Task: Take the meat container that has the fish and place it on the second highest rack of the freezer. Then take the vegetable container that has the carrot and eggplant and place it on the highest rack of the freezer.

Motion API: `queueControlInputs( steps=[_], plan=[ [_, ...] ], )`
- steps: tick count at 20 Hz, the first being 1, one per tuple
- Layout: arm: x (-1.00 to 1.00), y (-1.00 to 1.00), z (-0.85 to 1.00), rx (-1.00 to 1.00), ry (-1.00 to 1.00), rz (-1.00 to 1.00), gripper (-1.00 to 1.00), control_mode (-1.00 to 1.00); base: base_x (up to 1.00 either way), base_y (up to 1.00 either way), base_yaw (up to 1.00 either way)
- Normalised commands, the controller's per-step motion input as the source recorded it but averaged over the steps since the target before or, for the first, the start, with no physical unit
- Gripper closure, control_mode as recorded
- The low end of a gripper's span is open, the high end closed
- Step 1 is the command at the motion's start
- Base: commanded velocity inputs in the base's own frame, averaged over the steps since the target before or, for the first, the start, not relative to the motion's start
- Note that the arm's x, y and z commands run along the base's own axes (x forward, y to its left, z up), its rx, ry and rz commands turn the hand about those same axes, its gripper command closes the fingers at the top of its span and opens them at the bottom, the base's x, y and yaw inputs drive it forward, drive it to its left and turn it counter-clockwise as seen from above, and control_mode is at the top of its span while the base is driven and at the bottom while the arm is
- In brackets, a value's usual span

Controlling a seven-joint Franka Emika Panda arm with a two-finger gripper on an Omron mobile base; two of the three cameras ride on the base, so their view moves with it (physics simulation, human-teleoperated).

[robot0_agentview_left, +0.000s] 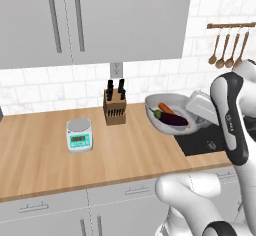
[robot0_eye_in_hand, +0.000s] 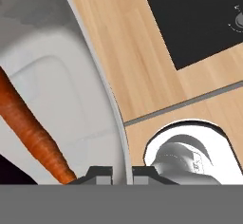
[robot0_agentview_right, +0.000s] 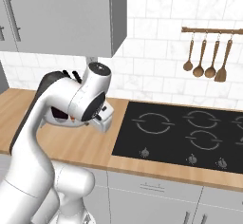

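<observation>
One tool [robot0_eye_in_hand: 121,173] gripping vegetable container [robot0_agentview_left: 165,111] rim

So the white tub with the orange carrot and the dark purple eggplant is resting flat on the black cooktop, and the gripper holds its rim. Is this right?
Not quite. The white tub is not resting flat on the black cooktop: the left base view shows it tilted, lifted above the wooden counter. It does hold the orange carrot and the dark purple eggplant, and the gripper holds its rim.
</observation>
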Motion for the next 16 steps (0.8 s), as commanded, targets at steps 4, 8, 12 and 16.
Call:
queueControlInputs(
  steps=[4,8,12,16],
  plan=[
    [-0.33,-0.08,0.09,0.03,-0.01,0.0,1.0,-1.0,0.0,0.0,0.0],
    [-0.01,0.0,0.0,0.0,0.0,0.0,1.0,-1.0,0.0,0.0,0.0],
    [0.0,-0.02,0.0,0.0,0.0,0.0,1.0,-1.0,0.0,0.0,0.0],
    [-0.04,0.0,0.0,0.0,0.0,0.0,1.0,1.0,-0.64,0.0,0.01]
  ],
)
